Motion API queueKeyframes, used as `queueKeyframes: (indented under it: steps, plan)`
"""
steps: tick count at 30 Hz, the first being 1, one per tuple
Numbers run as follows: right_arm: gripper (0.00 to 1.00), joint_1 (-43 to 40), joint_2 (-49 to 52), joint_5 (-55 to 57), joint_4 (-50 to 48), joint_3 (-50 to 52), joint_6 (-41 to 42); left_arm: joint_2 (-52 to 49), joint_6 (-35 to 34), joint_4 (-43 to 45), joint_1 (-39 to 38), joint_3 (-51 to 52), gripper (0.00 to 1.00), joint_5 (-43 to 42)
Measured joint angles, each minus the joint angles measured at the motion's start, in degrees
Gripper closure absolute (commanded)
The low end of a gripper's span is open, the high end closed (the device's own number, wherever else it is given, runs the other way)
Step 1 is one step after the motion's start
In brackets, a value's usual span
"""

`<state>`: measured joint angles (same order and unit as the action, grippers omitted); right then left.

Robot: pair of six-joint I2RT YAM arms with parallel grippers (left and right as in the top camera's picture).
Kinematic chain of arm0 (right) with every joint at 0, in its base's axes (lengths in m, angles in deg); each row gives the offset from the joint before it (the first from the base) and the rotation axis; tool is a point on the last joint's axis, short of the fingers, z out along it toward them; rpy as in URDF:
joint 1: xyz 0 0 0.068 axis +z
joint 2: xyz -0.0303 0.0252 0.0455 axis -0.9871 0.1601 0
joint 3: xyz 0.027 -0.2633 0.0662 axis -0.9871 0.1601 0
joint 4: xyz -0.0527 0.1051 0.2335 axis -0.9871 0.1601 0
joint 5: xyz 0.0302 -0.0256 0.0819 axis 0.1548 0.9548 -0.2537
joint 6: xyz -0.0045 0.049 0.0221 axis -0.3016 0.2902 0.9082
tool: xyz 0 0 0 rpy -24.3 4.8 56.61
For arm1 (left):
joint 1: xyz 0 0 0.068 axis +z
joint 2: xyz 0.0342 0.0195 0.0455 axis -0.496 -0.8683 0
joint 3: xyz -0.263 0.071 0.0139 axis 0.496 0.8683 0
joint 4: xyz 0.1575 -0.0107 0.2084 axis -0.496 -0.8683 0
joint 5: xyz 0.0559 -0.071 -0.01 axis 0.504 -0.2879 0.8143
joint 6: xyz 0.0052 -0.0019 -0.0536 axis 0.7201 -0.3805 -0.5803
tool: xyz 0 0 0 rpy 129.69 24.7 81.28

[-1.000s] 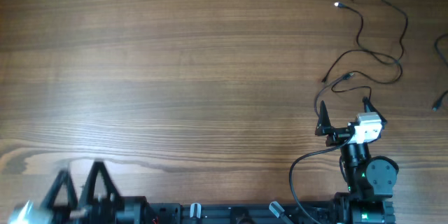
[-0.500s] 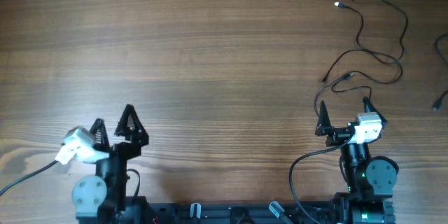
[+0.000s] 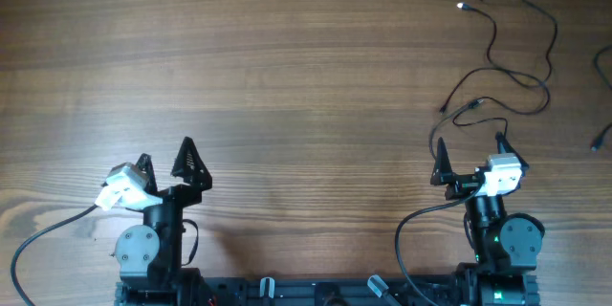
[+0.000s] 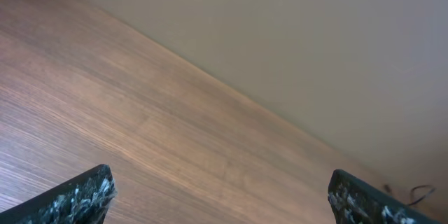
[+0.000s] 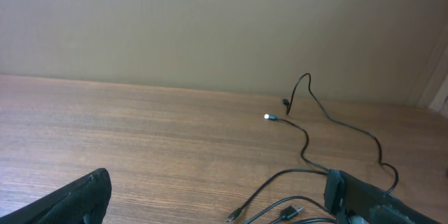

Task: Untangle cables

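Overhead, the cables [image 3: 519,77] sprawl loose in the upper right, just above the wide-open, empty right gripper [image 3: 469,141], and the left gripper [image 3: 164,151] is wide open too; left wrist view only catches a cord end at the lower right edge, while right wrist view shows thin strands at lower right that look floppy and featherlight, so I'd pinch a loop near a plug.

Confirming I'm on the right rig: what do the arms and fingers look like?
Both arms are black with round grey joints, a white wrist block and pointed triangular black fingers. A thick black wire trails from each; the right arm shows a green light.
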<state>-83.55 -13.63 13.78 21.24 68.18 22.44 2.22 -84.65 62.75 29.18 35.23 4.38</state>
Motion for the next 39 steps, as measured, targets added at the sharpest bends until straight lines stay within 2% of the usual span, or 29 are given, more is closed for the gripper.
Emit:
queueKeyframes:
  steps: [7, 16, 23, 33, 39]
  plan:
    - [0.0, 0.0, 0.0, 0.0, 0.02, 0.0, 0.0, -0.02, 4.35, 9.94, 0.0, 8.02, 0.0, -1.95]
    - [0.0, 0.0, 0.02, 0.0, 0.02, 0.0, 0.0, -1.68, 10.4, 10.47, 0.0, 8.96, 0.01, -3.43]
    - [0.0, 0.0, 0.02, 0.0, 0.02, 0.0, 0.0, -4.24, 12.44, 10.45, 0.0, 8.96, 0.0, -3.67]
    - [0.0, 0.0, 0.02, 0.0, 0.0, 0.0, 0.0, -4.57, 25.14, 10.47, 0.0, 8.96, 0.0, -7.76]
    - [0.0, 0.0, 0.02, 0.0, 0.0, 0.0, 0.0, -4.57, 27.76, 10.51, 0.0, 8.96, 0.0, -8.9]
